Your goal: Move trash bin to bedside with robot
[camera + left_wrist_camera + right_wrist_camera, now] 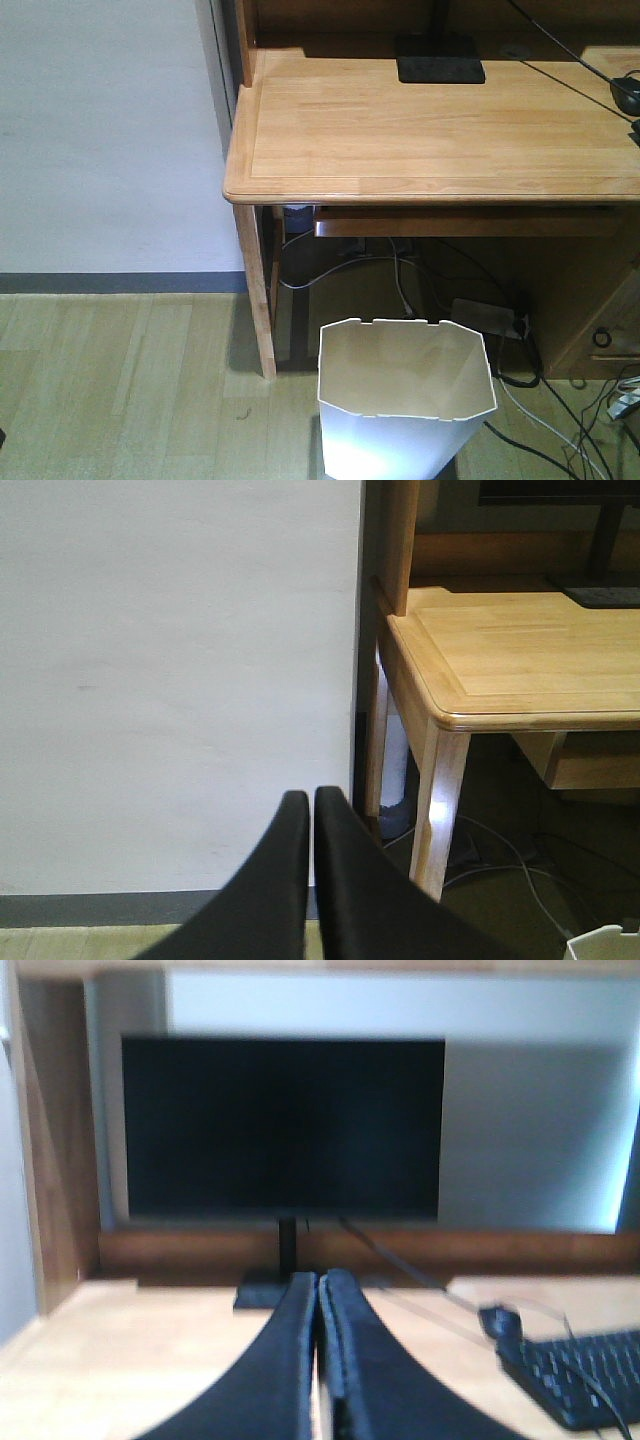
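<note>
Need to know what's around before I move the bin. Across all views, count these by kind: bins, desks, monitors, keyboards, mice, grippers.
trash bin: 1
desk: 1
monitor: 1
keyboard: 1
mouse: 1
grippers: 2 (left gripper, right gripper, both shut and empty)
Total: 7

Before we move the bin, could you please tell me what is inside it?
Inside the trash bin only bare cream walls show; no contents are visible. Its floor is hidden behind the near rim.
</note>
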